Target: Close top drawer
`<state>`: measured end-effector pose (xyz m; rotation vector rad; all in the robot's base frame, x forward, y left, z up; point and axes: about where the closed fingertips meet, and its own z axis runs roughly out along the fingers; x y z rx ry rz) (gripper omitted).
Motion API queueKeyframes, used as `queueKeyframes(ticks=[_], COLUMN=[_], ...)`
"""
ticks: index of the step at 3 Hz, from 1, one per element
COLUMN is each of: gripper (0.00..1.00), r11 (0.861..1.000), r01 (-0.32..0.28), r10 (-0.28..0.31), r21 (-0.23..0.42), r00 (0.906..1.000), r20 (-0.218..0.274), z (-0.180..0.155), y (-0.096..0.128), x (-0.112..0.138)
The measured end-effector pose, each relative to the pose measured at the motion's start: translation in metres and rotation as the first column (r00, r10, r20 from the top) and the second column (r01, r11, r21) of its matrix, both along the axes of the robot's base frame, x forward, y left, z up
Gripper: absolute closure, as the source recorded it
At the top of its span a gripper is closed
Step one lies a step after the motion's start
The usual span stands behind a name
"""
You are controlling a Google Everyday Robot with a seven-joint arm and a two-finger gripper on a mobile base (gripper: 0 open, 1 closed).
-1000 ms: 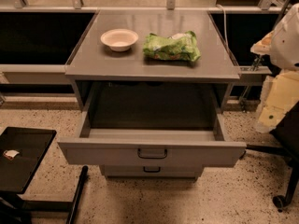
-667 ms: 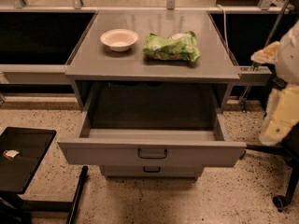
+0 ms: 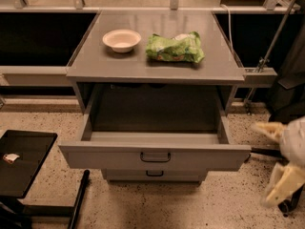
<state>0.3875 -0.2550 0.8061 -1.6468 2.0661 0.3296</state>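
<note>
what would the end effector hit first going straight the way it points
Likely the front of the open top drawer, at its right end; the end effector, low at right, points left toward it. Depth is unclear, so it might pass in front.

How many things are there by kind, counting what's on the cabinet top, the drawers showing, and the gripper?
Bowls: 1, white bowl
Bags: 1, green bag
Drawers: 2, open top drawer, lower drawer
Grippers: 1, gripper, low right, clear of the drawer
Total: 5

The hand [image 3: 265, 164] hangs low at the right edge, fingers [image 3: 286, 182] spread.
</note>
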Motion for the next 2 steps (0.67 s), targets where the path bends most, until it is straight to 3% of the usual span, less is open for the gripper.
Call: queueKeyframes(ticks=[1,2], gripper=[0.00,0.00], r11=[0.974,0.927], r01=[-0.070,-0.162], r10=[0.091,0.219], r21=[0.216,0.338], r00=[0.9919,0.9657], r20=[-0.088,-0.140], z=[-0.095,-0.174], y=[0.012,0.033], x=[-0.031,-0.050])
